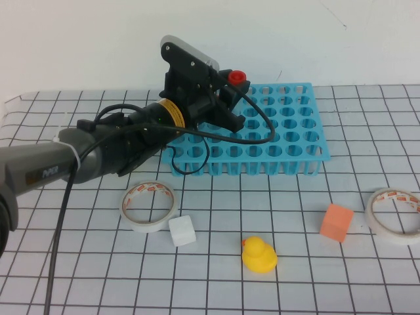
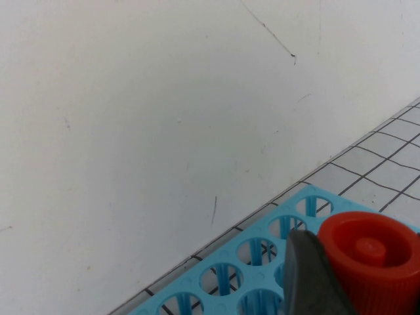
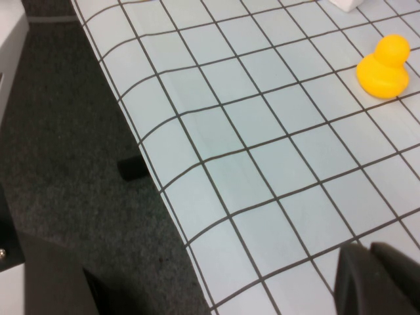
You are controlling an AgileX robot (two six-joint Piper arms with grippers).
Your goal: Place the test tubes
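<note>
My left gripper (image 1: 231, 92) hangs over the back left part of the blue test tube rack (image 1: 289, 125) and is shut on a test tube with a red cap (image 1: 236, 77). The tube's body is hidden by the fingers. In the left wrist view the red cap (image 2: 371, 259) sits right beside one dark finger (image 2: 308, 275), above the rack's empty holes (image 2: 252, 252). My right gripper (image 3: 375, 279) is out of the high view; its own camera shows its fingers together over the gridded table near the edge, holding nothing.
Two tape rolls (image 1: 148, 205) (image 1: 395, 214), a white cube (image 1: 182, 230), an orange cube (image 1: 336, 222) and a yellow duck (image 1: 258, 254) (image 3: 385, 67) lie in front of the rack. The table edge (image 3: 154, 177) drops to dark floor.
</note>
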